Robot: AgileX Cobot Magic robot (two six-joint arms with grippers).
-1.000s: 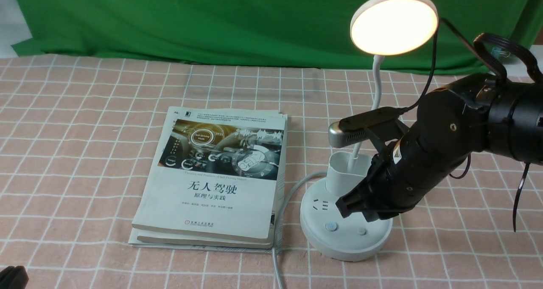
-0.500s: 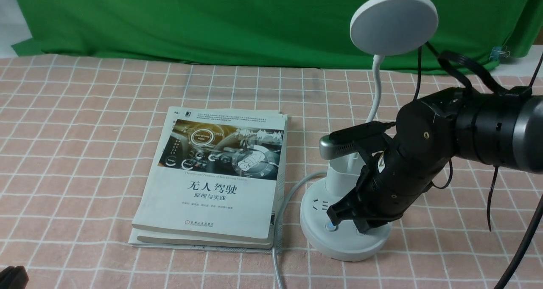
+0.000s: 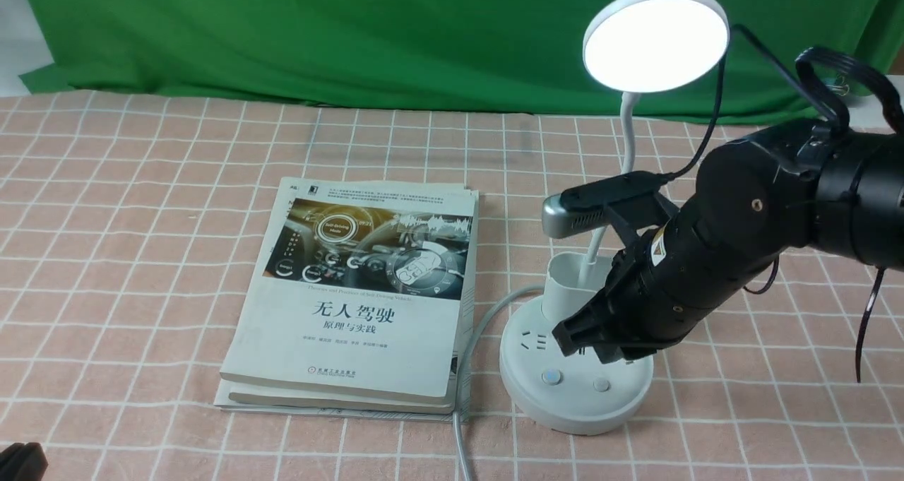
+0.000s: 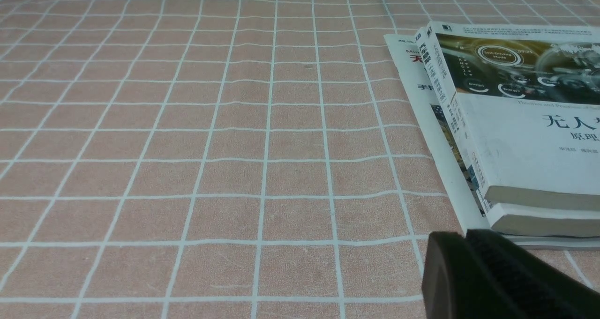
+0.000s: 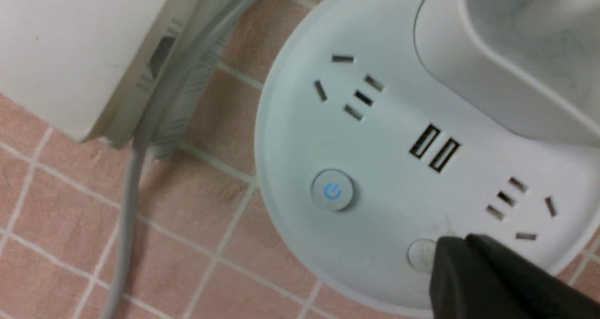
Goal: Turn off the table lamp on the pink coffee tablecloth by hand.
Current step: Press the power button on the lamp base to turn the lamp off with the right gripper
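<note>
So my right claw [image 3: 613, 357] is closed up, tips together, nothing in it, and it's lifted off the lamp base [image 3: 537, 405] after dipping down there a moment ago. Both buttons are uncovered again: the one with the blue power mark [image 5: 332, 190] and the plain one [image 5: 422, 255]. My left claw [image 3: 22, 460] is closed and empty too, off by itself near the books [image 3: 353, 347].

Here's the annoying bit: the disc head [image 3: 657, 42] goes from warm light to dark to bright cold white. The table lamp hasn't budged, it's upright on the pink coffee tablecloth [image 3: 141, 269], to the right of the books. My guess is the plain button cycles colours, so I'm not done. Probably another press, then check it stays dark before backing off.
</note>
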